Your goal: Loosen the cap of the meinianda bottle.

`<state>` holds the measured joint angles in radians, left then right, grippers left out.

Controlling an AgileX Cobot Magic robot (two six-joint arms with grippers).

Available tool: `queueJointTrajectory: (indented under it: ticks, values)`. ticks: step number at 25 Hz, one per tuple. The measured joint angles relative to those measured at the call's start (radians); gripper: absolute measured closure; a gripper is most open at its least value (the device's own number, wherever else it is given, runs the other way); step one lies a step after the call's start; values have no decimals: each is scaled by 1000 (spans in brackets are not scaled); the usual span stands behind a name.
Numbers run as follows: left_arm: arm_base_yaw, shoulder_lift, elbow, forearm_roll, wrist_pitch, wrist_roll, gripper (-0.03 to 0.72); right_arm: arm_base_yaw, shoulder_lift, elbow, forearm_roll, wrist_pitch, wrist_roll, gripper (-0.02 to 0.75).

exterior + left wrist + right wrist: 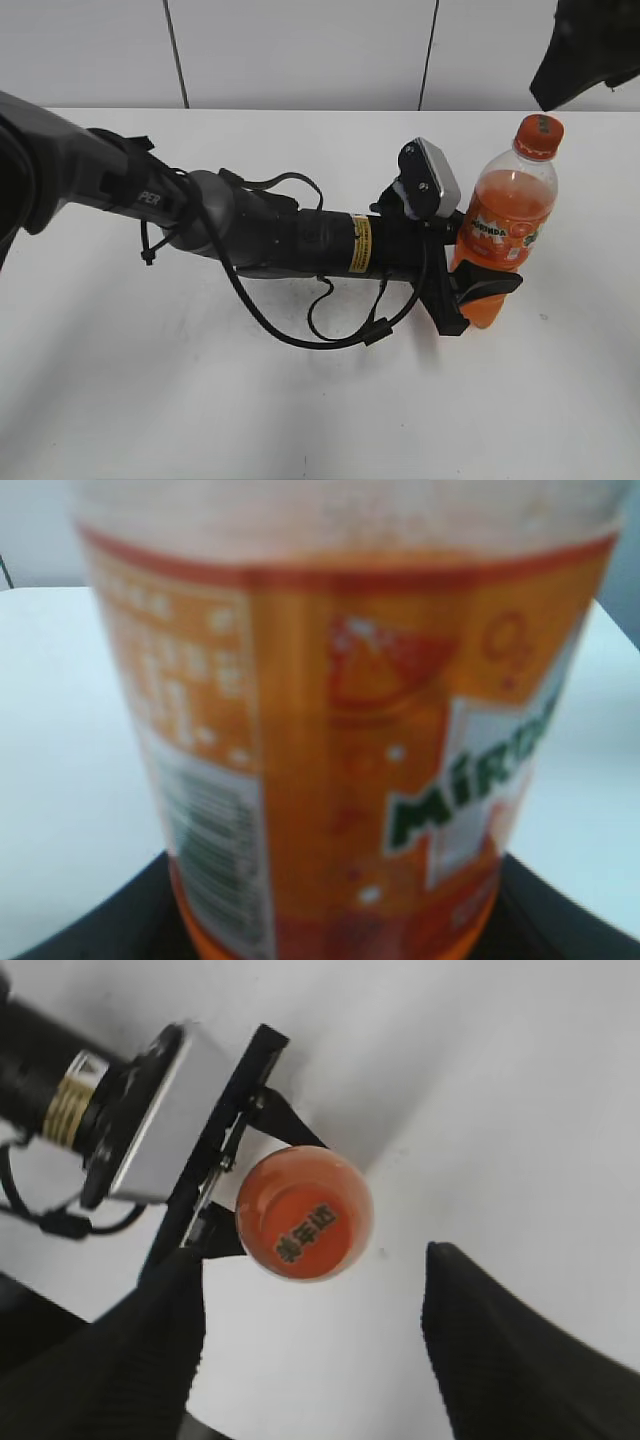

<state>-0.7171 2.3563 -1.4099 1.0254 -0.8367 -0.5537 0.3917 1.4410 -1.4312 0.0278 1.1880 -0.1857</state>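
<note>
The meinianda bottle (508,215) stands upright on the white table at the right. It holds orange drink, and its label fills the left wrist view (340,750). Its orange cap (539,135) is on the neck. My left gripper (472,290) reaches across from the left and is shut on the bottle's lower body. My right gripper (315,1330) hangs above the bottle with its fingers open and empty. In the right wrist view the cap (305,1213) lies just beyond the fingertips, untouched. In the exterior view the right gripper (585,55) shows only partly at the top right.
The white table (300,400) runs back to a pale wall. The left arm (250,235) with its looping cables lies across the table's middle. The left wrist camera housing (150,1125) sits close beside the bottle's upper body.
</note>
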Motion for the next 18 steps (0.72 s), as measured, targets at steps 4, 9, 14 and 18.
queueJointTrajectory:
  ticks: [4,9,14,18]
  values:
    - [0,0,0,-1,0,-4,286,0,37,0,-14,-10,154,273]
    - [0,0,0,-2,1,-15,286,0,100,0,-18,-16,174,287]
    - [1,0,0,-3,2,-19,286,0,118,0,-18,-14,177,317]
    - [1,0,0,-4,3,-21,286,0,118,0,-13,-10,165,464]
